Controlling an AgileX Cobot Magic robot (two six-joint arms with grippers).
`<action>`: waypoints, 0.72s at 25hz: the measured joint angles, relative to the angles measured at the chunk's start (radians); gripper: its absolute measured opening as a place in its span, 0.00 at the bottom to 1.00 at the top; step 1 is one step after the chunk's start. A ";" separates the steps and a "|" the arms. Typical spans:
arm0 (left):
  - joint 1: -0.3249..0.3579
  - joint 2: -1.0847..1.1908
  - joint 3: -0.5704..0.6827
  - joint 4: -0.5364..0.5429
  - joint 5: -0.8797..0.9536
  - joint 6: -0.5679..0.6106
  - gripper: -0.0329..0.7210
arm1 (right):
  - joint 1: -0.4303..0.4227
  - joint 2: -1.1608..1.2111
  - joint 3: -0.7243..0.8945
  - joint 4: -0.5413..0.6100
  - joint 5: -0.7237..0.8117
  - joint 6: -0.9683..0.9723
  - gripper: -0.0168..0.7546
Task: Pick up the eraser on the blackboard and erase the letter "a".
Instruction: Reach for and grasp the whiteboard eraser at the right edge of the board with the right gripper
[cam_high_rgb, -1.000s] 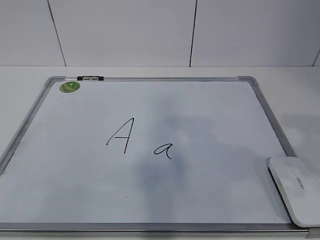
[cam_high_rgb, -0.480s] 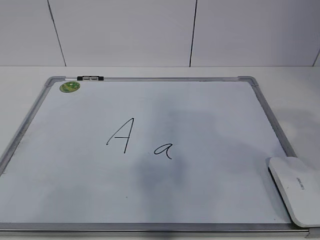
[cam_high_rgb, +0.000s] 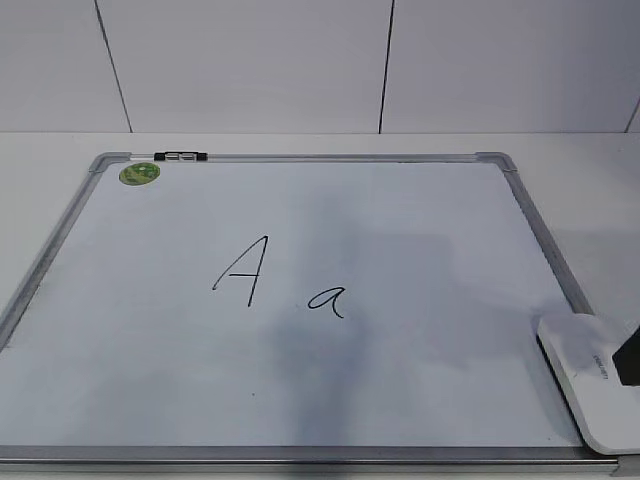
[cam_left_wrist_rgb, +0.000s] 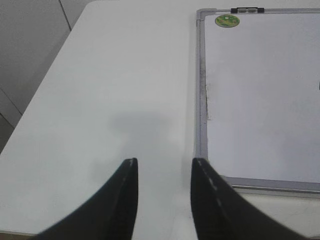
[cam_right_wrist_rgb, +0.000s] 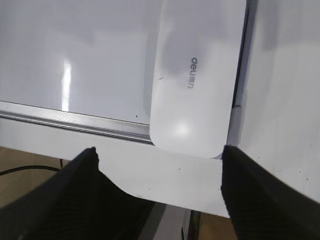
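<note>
The right gripper (cam_right_wrist_rgb: 157, 157) has its jaws spread wide, wider than the eraser (cam_right_wrist_rgb: 197, 75), which lies just ahead of them and centred between them, lengthwise across the blackboard's (cam_high_rgb: 420, 250) near right corner. That spacing suits a straddling grip on its long sides. The letter "a" (cam_high_rgb: 328, 299) sits well away from these jaws, mid-board, beside the capital "A" (cam_high_rgb: 243, 270). The left gripper (cam_left_wrist_rgb: 162, 167), jaws moderately parted and empty, hovers over bare counter (cam_left_wrist_rgb: 120, 85), the board frame just off its right jaw, clear of the work
</note>
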 joint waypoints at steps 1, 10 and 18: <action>0.000 0.000 0.000 0.000 0.000 0.000 0.39 | 0.000 0.014 0.000 0.000 -0.002 0.002 0.79; 0.000 0.000 0.000 0.000 0.000 0.000 0.39 | 0.055 0.109 -0.031 -0.057 -0.027 0.077 0.89; 0.000 0.000 0.000 0.000 0.000 0.000 0.39 | 0.146 0.240 -0.132 -0.185 -0.027 0.249 0.90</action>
